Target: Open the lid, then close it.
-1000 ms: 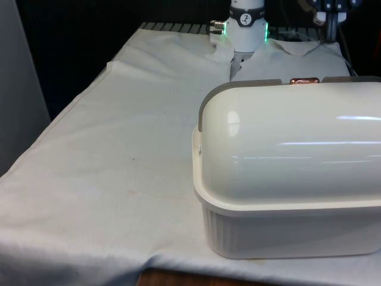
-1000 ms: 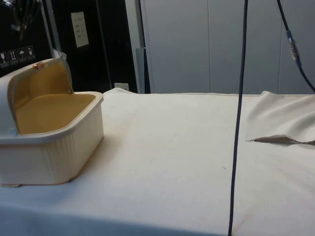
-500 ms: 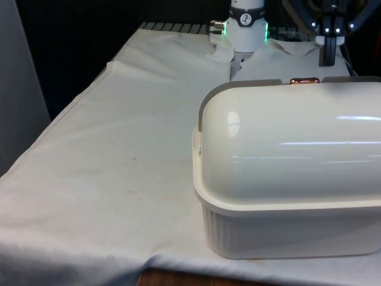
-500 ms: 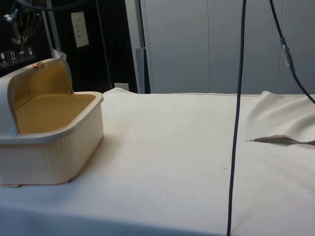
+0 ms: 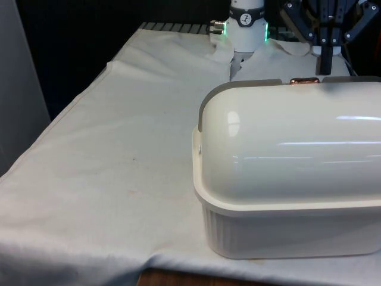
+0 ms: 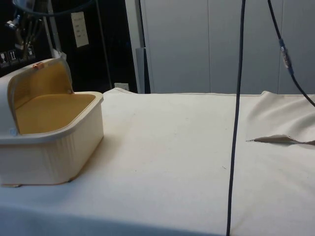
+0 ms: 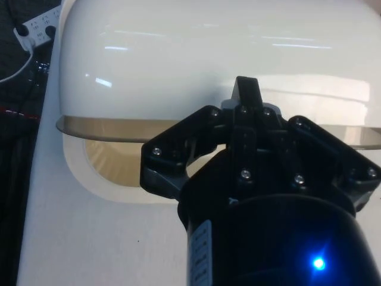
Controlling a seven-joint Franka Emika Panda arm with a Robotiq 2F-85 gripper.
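A cream bread box (image 5: 286,232) stands at the front view's right with its domed roll lid (image 5: 292,137) rolled back. In the side view the box's mouth (image 6: 49,110) is open and shows a tan inside. A small copper handle (image 5: 304,80) sits on the lid's grey far edge, and the side view has this handle (image 6: 36,65) at the top of the dome. My black gripper (image 5: 326,65) hangs just above that edge, slightly to the handle's right, fingers together and holding nothing. In the wrist view the gripper (image 7: 247,89) points at the lid's rim (image 7: 119,126).
The arm's white base (image 5: 247,30) stands at the table's far end. A black cable (image 6: 236,123) hangs down across the side view. The cloth has a raised fold (image 6: 280,139) near that view's right. A white power strip (image 7: 36,27) lies beyond the table.
The gripper has come down from above and shifted a little towards the copper handle. The bread box and its lid have not moved.
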